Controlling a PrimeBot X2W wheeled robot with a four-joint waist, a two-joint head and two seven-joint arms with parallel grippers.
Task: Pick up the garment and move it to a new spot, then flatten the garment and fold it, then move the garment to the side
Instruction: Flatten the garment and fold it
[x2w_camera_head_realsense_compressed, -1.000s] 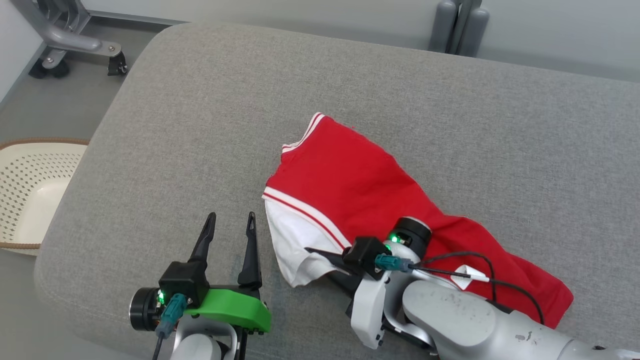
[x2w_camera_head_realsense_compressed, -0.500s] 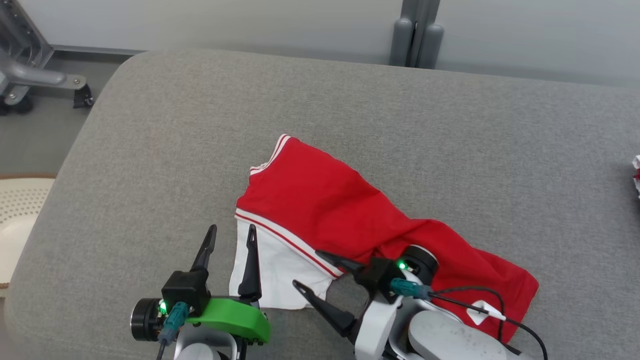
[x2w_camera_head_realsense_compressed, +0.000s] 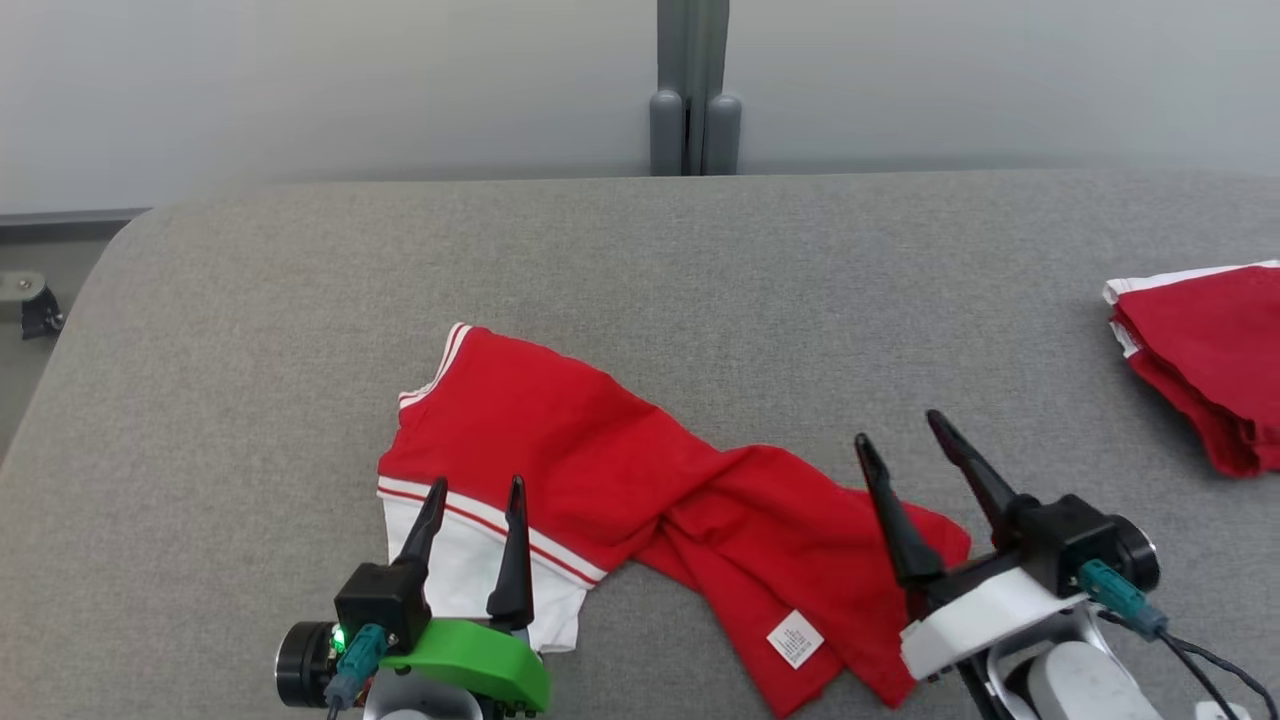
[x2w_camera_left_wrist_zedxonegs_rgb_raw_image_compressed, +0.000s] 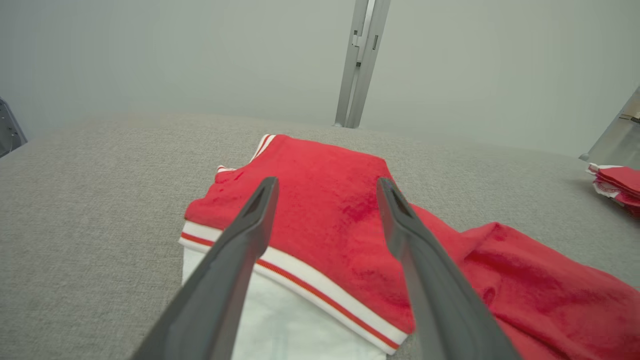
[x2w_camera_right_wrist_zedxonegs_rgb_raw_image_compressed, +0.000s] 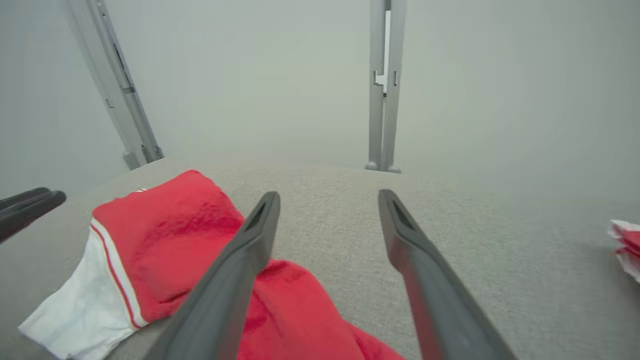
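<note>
Across the near middle of the grey padded table lies the garment, a red piece spread out crookedly and not yet flat. Its left part is a broad red panel edged by a white band with thin red stripes. Below that band a white layer sticks out towards the near edge. From the panel the red cloth runs rightwards in rumpled folds. At the garment's near right corner a small white label faces up.

The left gripper sits over the garment's left near part, above the white layer and the striped band. Its two dark fingers are moderately apart and point up across the red panel, with nothing between them. The left wrist view shows the striped band passing under both fingers; whether the tips touch the cloth I cannot tell.

The right gripper is at the garment's right end. Its fingers are likewise parted and empty, and they lean leftwards. In the right wrist view the left finger overlaps the red folds, while the right finger lies over bare grey padding.

Well to the right of the garment, a folded red stack with white edging rests on the same surface. Beyond the garment, a grey upright post stands against the pale wall.
</note>
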